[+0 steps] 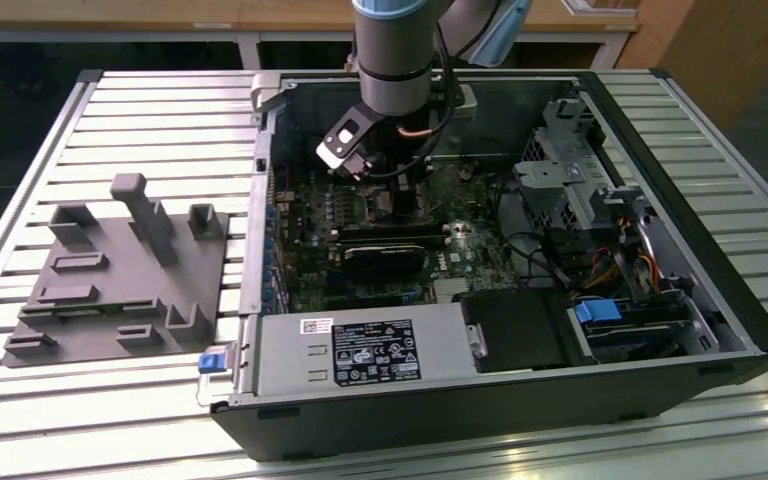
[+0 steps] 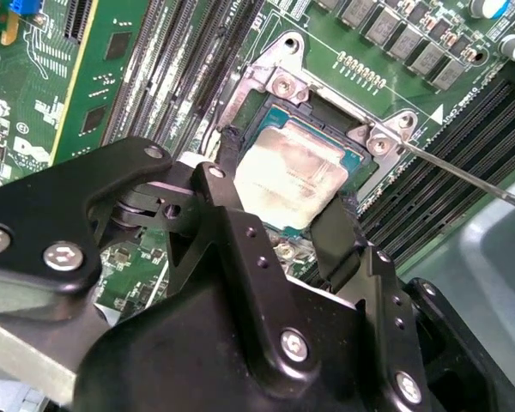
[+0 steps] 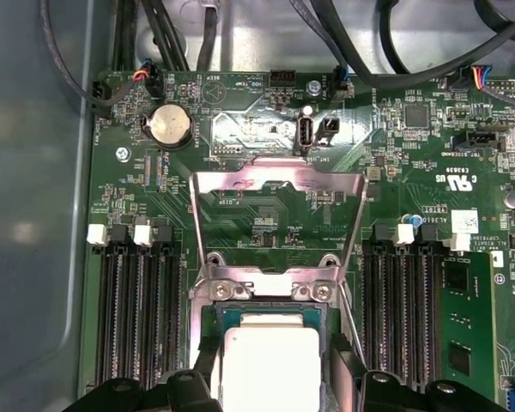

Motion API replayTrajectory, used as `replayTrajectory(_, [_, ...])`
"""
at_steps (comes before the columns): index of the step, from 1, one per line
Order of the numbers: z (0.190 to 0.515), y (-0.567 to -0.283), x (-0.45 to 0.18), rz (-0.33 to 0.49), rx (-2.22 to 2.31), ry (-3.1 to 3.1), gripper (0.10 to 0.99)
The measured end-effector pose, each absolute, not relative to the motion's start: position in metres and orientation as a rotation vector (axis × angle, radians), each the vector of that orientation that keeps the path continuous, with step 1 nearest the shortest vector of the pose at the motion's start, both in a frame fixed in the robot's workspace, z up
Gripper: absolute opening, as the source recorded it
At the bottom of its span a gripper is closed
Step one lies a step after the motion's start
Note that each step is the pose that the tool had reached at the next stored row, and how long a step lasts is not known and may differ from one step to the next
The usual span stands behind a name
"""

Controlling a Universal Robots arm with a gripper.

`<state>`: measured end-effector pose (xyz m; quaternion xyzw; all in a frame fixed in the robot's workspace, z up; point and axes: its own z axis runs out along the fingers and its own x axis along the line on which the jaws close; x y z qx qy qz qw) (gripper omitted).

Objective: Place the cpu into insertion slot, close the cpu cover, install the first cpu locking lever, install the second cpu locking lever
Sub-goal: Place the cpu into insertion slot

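At far side of case, gripper jaws open at cpu edges over socket; cpu cover lying flipped open.

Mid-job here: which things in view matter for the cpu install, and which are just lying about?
Job: cpu in the socket; open cpu cover; thin lever rod; gripper at the cpu.
Lying about: power supply box; grey fixture block; coin battery; memory slots.
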<state>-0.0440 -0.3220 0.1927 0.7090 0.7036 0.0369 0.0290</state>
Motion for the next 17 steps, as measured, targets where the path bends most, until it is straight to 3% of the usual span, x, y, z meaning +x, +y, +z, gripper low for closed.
replayTrajectory(17, [0.203, -0.322, -0.044, 0.114, 2.187, 2.170, 0.600])
